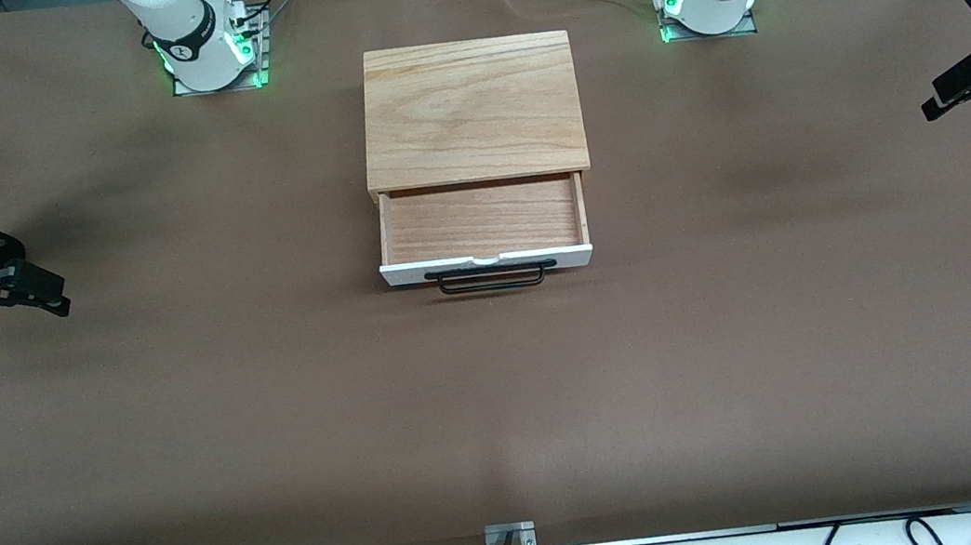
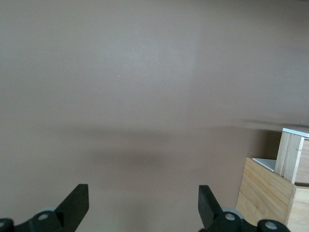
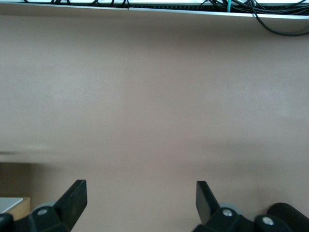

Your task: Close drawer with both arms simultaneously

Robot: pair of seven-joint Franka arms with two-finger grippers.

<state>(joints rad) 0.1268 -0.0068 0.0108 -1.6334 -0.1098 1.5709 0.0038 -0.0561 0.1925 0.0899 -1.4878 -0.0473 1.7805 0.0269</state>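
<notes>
Brown cloth covers the table; at the frame's centre the drawer stands pulled out of its oak box, handle lowest, tray empty. Nothing has begun, I'd say: the left gripper at the right edge and the right gripper at the left edge hang spread-fingered over bare cloth. Next, both must reach the white front panel.

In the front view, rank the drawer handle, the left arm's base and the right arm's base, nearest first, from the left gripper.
From the left gripper, open over the table's left-arm end:
1. Left arm's base, along the robots' edge.
2. Drawer handle, mid-table on the open drawer.
3. Right arm's base, toward the right arm's end.
</notes>
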